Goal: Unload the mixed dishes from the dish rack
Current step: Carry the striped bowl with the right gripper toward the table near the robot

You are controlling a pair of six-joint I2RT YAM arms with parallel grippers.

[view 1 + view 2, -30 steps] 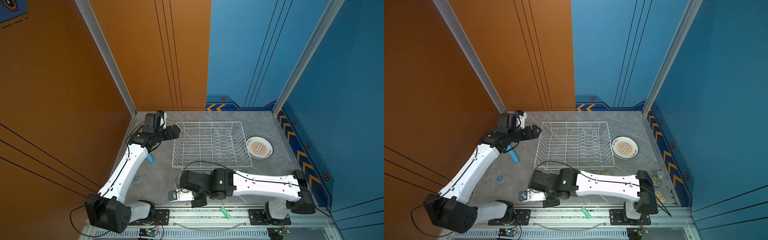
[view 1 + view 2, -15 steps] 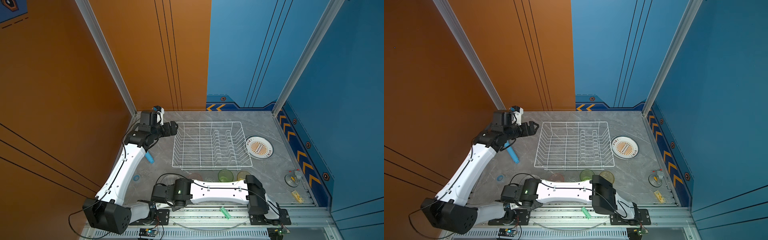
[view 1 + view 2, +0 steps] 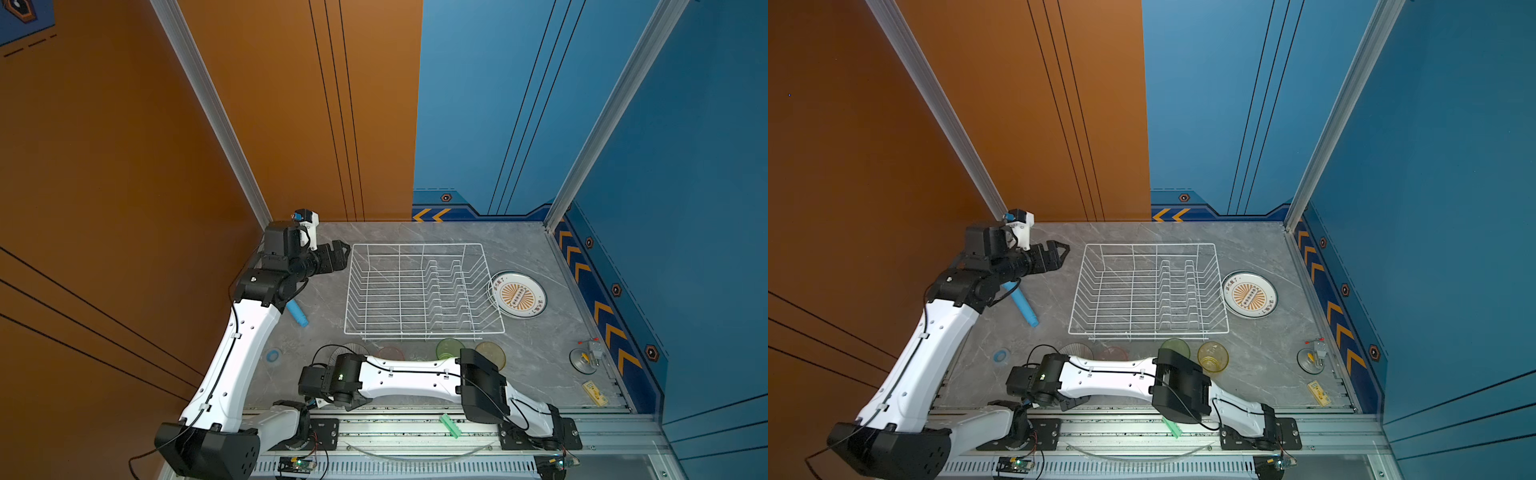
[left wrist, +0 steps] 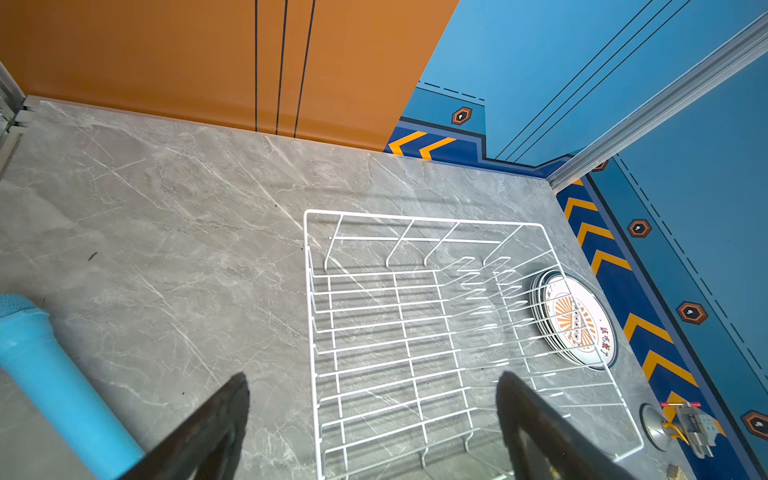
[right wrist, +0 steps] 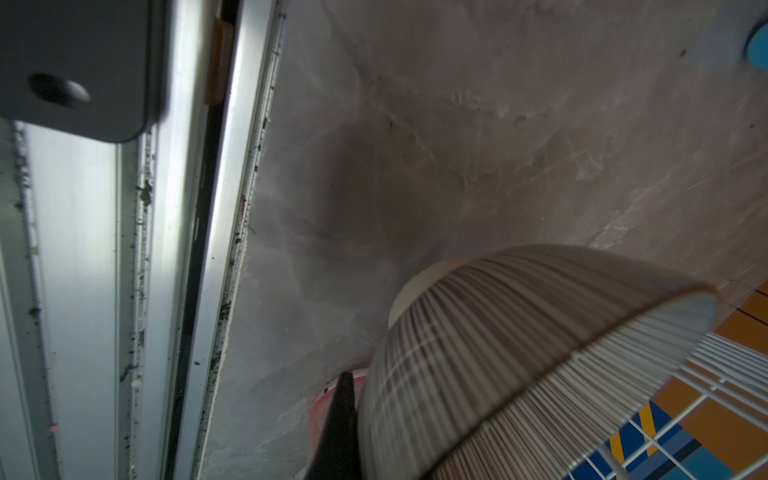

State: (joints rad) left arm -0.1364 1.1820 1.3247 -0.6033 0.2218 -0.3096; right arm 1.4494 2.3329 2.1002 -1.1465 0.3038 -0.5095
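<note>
Finds right gripper [image 5: 343, 390] retracted to front rail [image 3: 395, 434], pinched closed on a ribbed bowl's rim; left gripper [image 4: 372, 376] gaping, backed off dish rack [image 3: 415, 245]. Reads it as bare: unloading apparently almost finished.

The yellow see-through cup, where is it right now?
In both top views the yellow translucent tumbler stands on the grey tabletop in front of the white wire dish rack, towards the right, beside the green translucent tumbler.
</note>
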